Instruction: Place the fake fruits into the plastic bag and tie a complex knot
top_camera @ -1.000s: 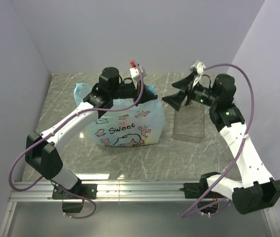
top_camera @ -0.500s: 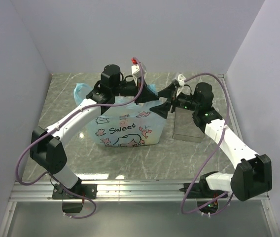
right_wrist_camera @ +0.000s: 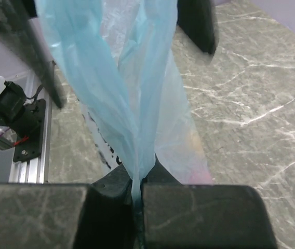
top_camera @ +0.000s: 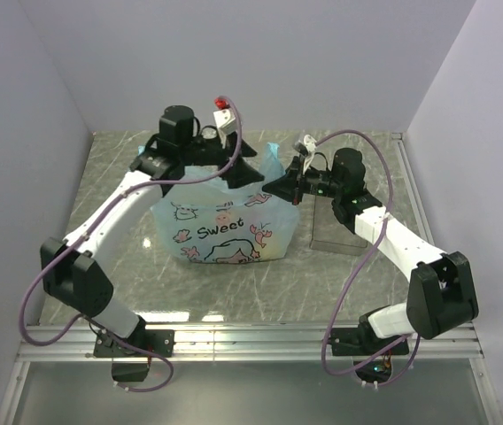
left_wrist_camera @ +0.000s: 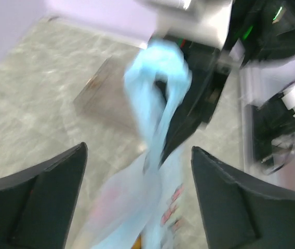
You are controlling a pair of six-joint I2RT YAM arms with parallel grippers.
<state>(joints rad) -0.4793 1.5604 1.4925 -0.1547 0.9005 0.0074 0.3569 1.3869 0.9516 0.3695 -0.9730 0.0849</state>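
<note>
The light-blue plastic bag (top_camera: 220, 228) with its cartoon print stands upright mid-table. My right gripper (top_camera: 280, 188) is shut on the bag's right handle strip (right_wrist_camera: 132, 78), and in the right wrist view the jaws (right_wrist_camera: 137, 182) pinch the thin film tight. My left gripper (top_camera: 236, 168) hovers open over the bag's top. In the left wrist view the twisted handle (left_wrist_camera: 158, 104) runs loose between its wide-apart fingers (left_wrist_camera: 38, 197). The fake fruits are mostly hidden inside the bag; only a blurred orange bit (left_wrist_camera: 136, 241) shows through.
A clear rectangular tray (top_camera: 338, 228) sits on the marble table just right of the bag, under the right arm. Lilac walls close in on the left, back and right. A metal rail (top_camera: 251, 341) runs along the near edge.
The right gripper swung left to the bag's top and shut on the handle. The left gripper, shut on the bag before, opened and let go, drawing slightly back and left.
</note>
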